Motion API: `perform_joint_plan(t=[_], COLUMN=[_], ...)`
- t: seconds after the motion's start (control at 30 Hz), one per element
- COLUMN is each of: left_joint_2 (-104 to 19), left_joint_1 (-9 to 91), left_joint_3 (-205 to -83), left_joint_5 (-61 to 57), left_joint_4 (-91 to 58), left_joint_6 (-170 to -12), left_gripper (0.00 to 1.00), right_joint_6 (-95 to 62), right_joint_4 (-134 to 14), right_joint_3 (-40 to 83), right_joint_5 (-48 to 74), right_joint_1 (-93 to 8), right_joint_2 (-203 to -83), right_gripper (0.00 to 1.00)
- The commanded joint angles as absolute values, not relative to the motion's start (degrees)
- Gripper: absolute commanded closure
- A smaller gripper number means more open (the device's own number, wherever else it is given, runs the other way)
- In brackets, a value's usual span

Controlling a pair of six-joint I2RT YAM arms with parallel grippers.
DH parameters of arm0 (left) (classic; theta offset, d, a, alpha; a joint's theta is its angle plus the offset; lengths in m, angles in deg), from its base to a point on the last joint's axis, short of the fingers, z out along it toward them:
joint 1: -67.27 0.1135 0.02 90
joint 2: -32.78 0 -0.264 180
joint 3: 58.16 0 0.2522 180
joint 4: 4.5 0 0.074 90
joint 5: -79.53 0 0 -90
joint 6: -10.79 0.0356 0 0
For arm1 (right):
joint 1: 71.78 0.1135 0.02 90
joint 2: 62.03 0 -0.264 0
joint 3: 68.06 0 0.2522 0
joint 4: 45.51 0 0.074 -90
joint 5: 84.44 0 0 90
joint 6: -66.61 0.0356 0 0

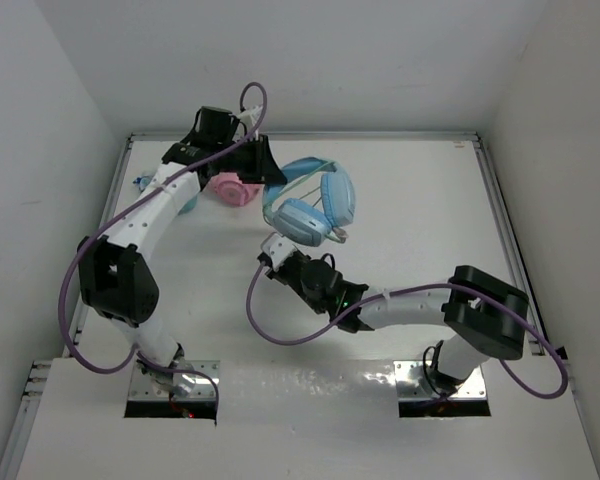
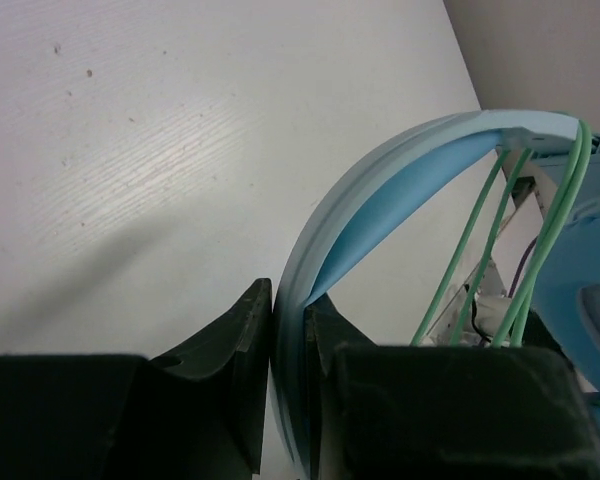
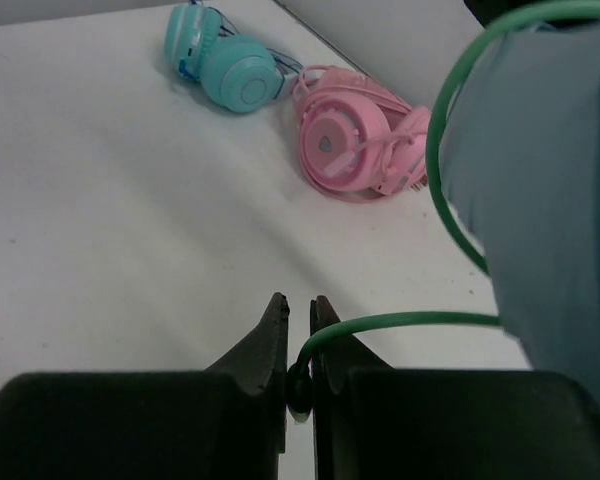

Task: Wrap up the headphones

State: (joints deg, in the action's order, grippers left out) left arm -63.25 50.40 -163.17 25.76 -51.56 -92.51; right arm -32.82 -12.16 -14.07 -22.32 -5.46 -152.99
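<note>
Plastic, light-blue, rigid-looking: headphones (image 1: 310, 205) toward back-centre of bench (image 1: 430, 280), just beside pink headphones (image 3: 355, 145), teal headphones (image 3: 225, 60) further left. Seemingly held off the surface. Left end effector (image 2: 288, 300) clamped edge-on across headband (image 2: 380, 190). Right end effector (image 3: 299, 305) pinched together on thin green cable (image 3: 400, 322) near its end, dark bit between the fingers possibly the plug. Probably light; stiff band, padded earcups (image 1: 300, 220), smooth shell likely slippery, so band the safest hold. Cable limp but springy, easy to lose from a narrow pinch; several strands already strung across the band gap. Open bench right and front for swinging cable round. Tight at left and back: other sets, walls (image 1: 70, 120), metal rail (image 1: 505, 220) along bench edges.
</note>
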Motion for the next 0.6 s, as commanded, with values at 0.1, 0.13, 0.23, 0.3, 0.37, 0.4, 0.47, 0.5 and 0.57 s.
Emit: perform_joint_plan(t=[0.1,0.13,0.23,0.3,0.37,0.4,0.47,0.5,0.57], left_joint_2=[-63.55,-63.55,-65.21,-67.93,-71.87,-72.86,-75.66,-76.81,-79.27], left_joint_1=[51.71,51.36,48.90,46.53,45.13,44.77,43.80,43.28,41.53], left_joint_3=[-164.12,-164.03,-164.12,-165.70,-170.06,-171.14,-174.48,-175.88,-179.13], left_joint_5=[24.62,22.86,16.61,14.59,14.32,14.06,13.45,12.40,7.66], left_joint_4=[-43.40,-43.23,-43.23,-43.40,-45.93,-45.95,-46.73,-47.61,-49.72], left_joint_6=[-98.03,-97.59,-96.53,-95.92,-95.13,-95.04,-92.93,-91.53,-87.42], left_gripper=[1.00,1.00,1.00,1.00,1.00,1.00,1.00,1.00,1.00], right_joint_6=[-32.97,-32.97,-31.49,-30.34,-28.84,-27.88,-25.17,-24.02,-20.86], right_joint_4=[-14.06,-24.45,-50.80,-58.27,-57.78,-57.25,-59.78,-61.45,-64.52], right_joint_3=[-15.29,-10.06,7.45,13.43,12.16,11.45,11.44,11.88,13.62], right_joint_5=[-28.99,-25.67,-16.64,-12.13,-12.70,-12.98,-8.44,-5.37,4.01], right_joint_1=[-3.93,-3.84,-3.84,-3.93,-3.93,-4.97,-8.65,-10.50,-15.76], right_joint_2=[-153.44,-154.05,-161.50,-165.48,-164.87,-164.17,-161.02,-159.96,-157.06], right_gripper=[1.00,1.00,1.00,1.00,1.00,1.00,1.00,1.00,1.00])
